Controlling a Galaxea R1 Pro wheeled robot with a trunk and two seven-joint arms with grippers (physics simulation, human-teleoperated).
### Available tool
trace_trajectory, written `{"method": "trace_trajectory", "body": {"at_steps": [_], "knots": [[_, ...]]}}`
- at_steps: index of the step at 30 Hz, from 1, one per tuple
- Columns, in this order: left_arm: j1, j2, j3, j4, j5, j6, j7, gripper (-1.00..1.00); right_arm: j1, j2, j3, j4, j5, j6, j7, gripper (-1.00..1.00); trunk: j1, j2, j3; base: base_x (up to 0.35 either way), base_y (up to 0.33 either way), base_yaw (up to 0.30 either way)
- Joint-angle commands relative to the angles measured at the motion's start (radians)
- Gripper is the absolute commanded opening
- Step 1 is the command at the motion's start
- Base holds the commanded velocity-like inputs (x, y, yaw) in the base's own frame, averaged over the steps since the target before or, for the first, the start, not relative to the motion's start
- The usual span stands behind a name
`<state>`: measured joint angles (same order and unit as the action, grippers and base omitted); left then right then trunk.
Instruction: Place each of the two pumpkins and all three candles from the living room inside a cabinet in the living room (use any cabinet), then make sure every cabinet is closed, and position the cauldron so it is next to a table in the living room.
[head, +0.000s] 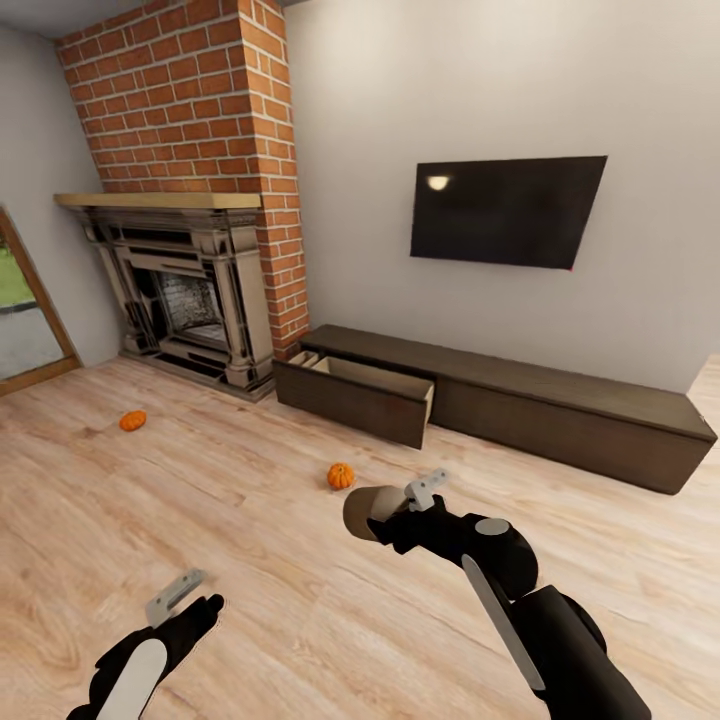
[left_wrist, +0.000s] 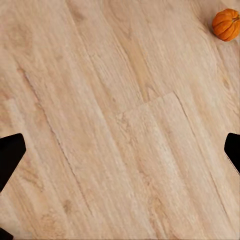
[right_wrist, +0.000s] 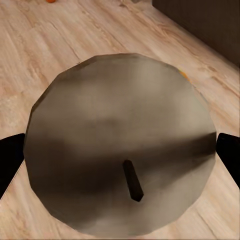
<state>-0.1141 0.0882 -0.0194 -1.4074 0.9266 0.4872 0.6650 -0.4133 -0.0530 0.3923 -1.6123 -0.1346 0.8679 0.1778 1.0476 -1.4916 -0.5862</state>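
Two orange pumpkins lie on the wood floor, one (head: 132, 421) near the fireplace and one (head: 341, 476) just beyond my right hand. My right gripper (head: 388, 516) is shut on a beige candle (head: 362, 510); the right wrist view shows the candle's round top (right_wrist: 120, 150) and dark wick between the black fingers (right_wrist: 10, 160). The long dark-brown cabinet (head: 570, 415) runs along the wall, its left drawer (head: 360, 400) pulled open with pale insides. My left gripper (head: 180, 598) hangs open over bare floor, and a pumpkin (left_wrist: 226, 24) lies off to one side of it.
A stone fireplace (head: 190, 300) with a brick chimney stands at the back left. A black TV (head: 505, 210) hangs on the wall above the cabinet. A glass door (head: 20, 320) is at the far left. Open wood floor stretches between me and the cabinet.
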Motion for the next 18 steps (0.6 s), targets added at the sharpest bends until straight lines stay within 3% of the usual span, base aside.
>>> {"method": "trace_trajectory", "body": {"at_steps": [1,18], "knots": [[-0.001,0.001,-0.002,-0.001,0.008,0.001,0.008,1.00,-0.001,-0.001,0.000,-0.001,-0.008,0.005,-0.003,-1.00,0.001,-0.001,-0.001,0.305,0.169,0.286],[-0.001,0.000,-0.005,0.001,0.008,0.001,0.008,1.00,-0.001,-0.002,-0.001,-0.001,-0.008,0.004,-0.003,-1.00,0.001,-0.001,-0.001,0.307,0.146,0.282]]}}
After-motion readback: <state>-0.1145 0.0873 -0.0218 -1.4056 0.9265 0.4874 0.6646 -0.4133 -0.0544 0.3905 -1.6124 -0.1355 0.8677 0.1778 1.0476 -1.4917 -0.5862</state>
